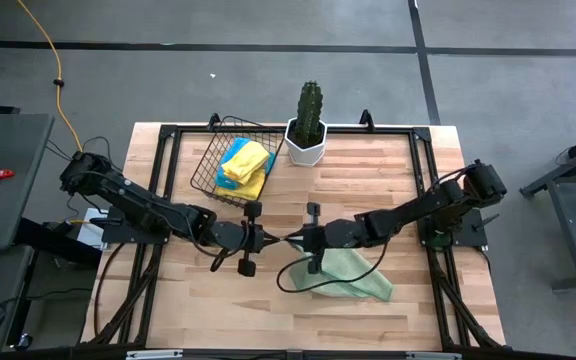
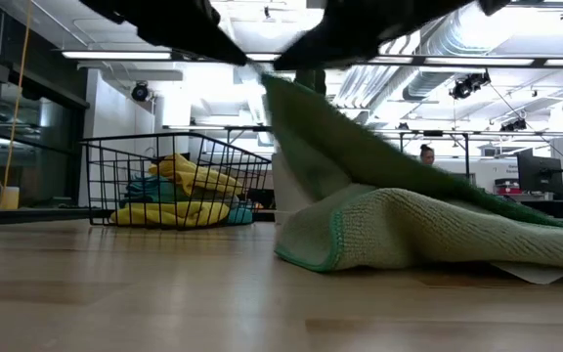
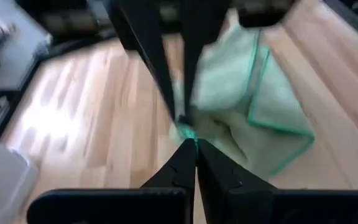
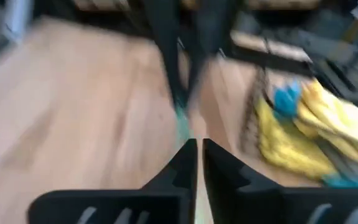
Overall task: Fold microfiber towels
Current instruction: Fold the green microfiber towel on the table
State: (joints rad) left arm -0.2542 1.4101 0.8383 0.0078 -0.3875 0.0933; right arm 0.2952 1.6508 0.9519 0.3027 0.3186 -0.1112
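Centrally, the left gripper [image 1: 268, 238] and right gripper [image 1: 298, 238] meet tip to tip, each pinched on a corner of the pale green towel [image 1: 351, 274], which trails beneath the right jaws.

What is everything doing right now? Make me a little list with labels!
green towel: on the table, one corner lifted
left gripper: shut on the lifted corner
right gripper: shut on the same corner, tip to tip with the left
basket: holds yellow towels and a blue towel
cactus: in a white pot beside the basket
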